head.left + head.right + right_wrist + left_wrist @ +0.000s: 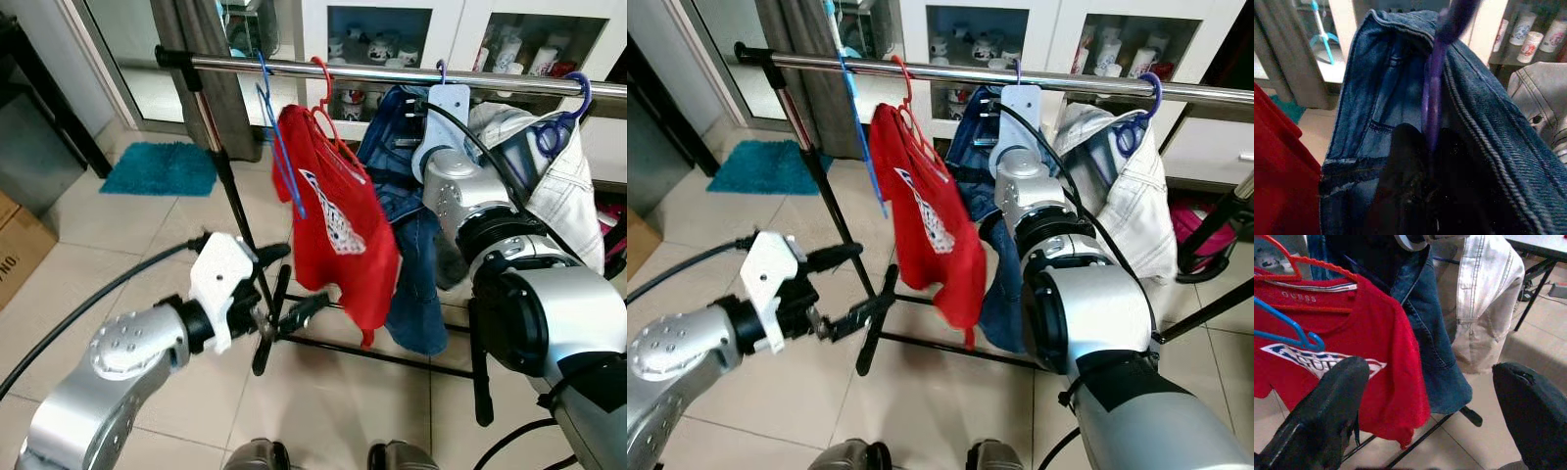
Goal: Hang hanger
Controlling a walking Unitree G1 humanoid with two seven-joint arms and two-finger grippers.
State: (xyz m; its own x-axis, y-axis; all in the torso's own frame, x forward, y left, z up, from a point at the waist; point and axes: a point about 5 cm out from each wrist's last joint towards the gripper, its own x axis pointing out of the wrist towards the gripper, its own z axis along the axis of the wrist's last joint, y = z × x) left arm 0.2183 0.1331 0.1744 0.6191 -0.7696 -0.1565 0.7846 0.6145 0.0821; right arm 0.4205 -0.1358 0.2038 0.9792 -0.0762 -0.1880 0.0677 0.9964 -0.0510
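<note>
Fingers (pixel 1410 166) of my right gripper (pixel 1425 161) clamped on purple hanger (pixel 1432 98) w/ jeans (pixel 407 245), hook at 12 o'clock over rail (pixel 392 73), so hanging's prob. nearly done, next: let go; left gripper (pixel 1425 406) spread wide, empty.

Silver rounded arm shells, black joint rings, white wrist brackets, black cables, screw-dotted left elbow cap.

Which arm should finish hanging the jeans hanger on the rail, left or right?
Right. Its tool is shut on the purple hanger carrying the jeans, up by the rail. The left tool is open, low beside the red shirt, holding nothing.
</note>
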